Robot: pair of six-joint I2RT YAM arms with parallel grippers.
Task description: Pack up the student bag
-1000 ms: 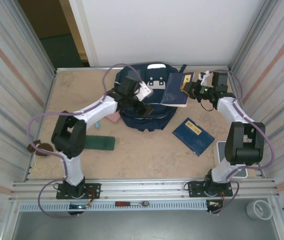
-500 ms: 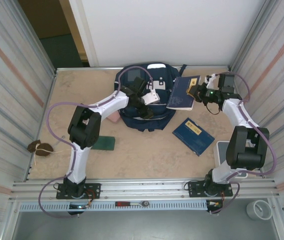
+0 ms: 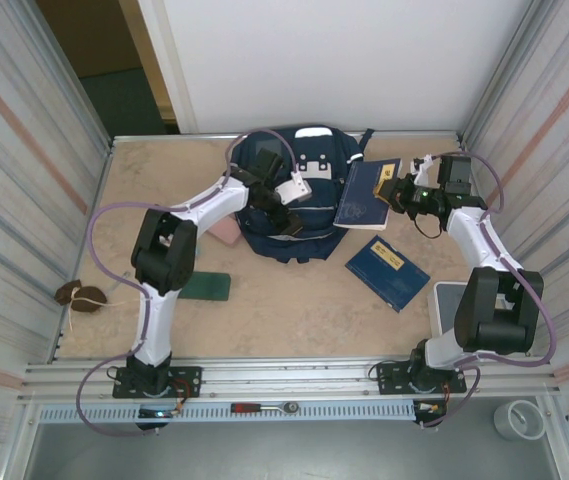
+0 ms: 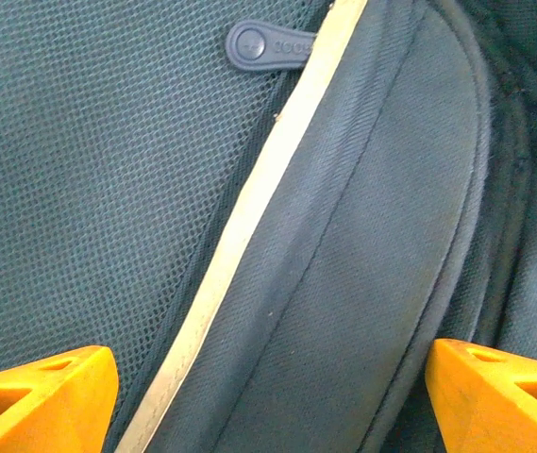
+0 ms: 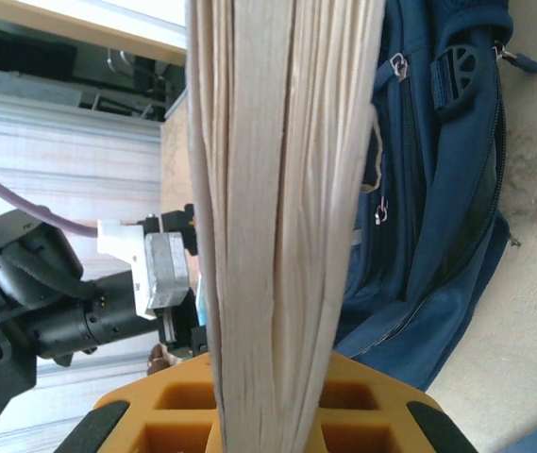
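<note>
The student bag [image 3: 309, 160], navy with a white top patch, lies at the back middle of the table. My left gripper [image 3: 279, 212] is over its front, open. In the left wrist view its orange fingertips [image 4: 37, 396] stand wide apart, close over the bag's fabric [image 4: 372, 236], a pale reflective stripe [image 4: 249, 217] and a zip pull [image 4: 263, 45]. My right gripper [image 3: 392, 190] is shut on a dark-blue booklet [image 3: 364, 195], held at the bag's right side. The right wrist view shows the booklet's page edges [image 5: 282, 189] upright between the jaws, with the bag [image 5: 438, 189] beyond.
A second dark-blue booklet [image 3: 386, 272] lies on the table in front of the held one. A pink item [image 3: 226, 232] and a green flat item [image 3: 207, 287] lie left of the bag. A brown object [image 3: 79, 295] sits at the left edge, a white tray [image 3: 452, 300] at the right.
My left arm swung in toward the bag and its gripper settled lower on the bag's front. The right gripper carried the booklet slightly right and nearer.
</note>
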